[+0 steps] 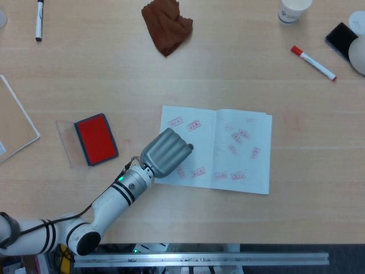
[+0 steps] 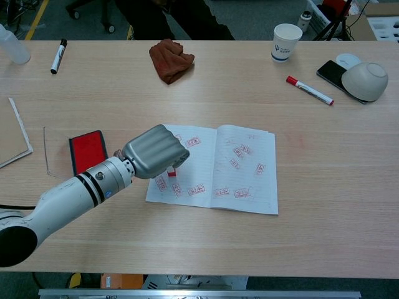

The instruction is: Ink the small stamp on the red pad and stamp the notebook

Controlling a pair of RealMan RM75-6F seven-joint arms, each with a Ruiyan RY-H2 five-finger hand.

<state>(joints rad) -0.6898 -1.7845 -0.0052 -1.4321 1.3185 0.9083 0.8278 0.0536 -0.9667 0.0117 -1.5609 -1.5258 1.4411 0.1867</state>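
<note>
Though hidden from above, stamp [image 2: 171, 172] under left robot hand [image 2: 154, 152].

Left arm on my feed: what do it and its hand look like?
The left hand is matte grey metal with ribbed, rounded fingers. Behind it the white arm carries black rings at the wrist, a small green light in the head view, and thin dark cables by the wrist.

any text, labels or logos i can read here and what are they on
Nothing can be read for certain.
Red stamp marks on the open white notebook: too small and blurred to read.
Blue logo on the white paper cup: a mark shows, its letters are not legible.
Black marker, red-capped marker: no legible print.
</note>
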